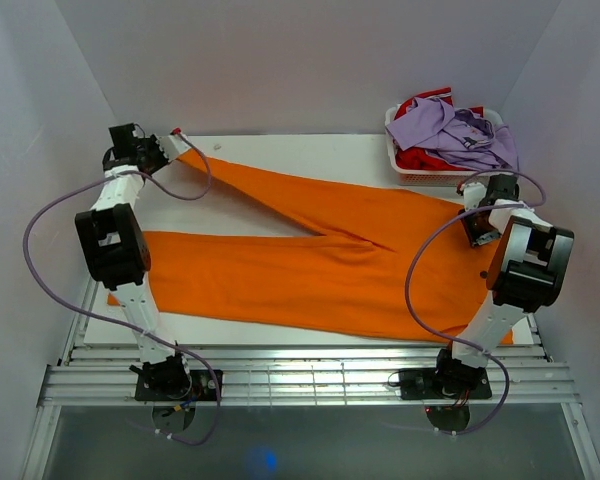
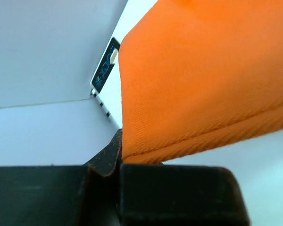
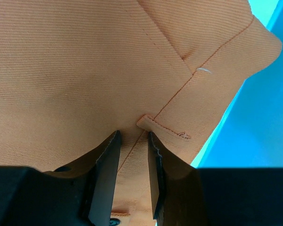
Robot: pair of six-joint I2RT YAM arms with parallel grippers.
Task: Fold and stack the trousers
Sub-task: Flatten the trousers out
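The bright orange trousers lie spread over the white table, legs to the left and waist to the right. My left gripper is at the far left corner, shut on the hem of the rear leg; in the left wrist view the trousers run into the closed left gripper. My right gripper is down on the waist at the right. In the right wrist view the right gripper is part open over the trousers beside a belt loop.
A white basket at the back right holds a lilac shirt over a red garment. White walls close in on the left, back and right. A small dark label sits at the wall's foot near my left gripper.
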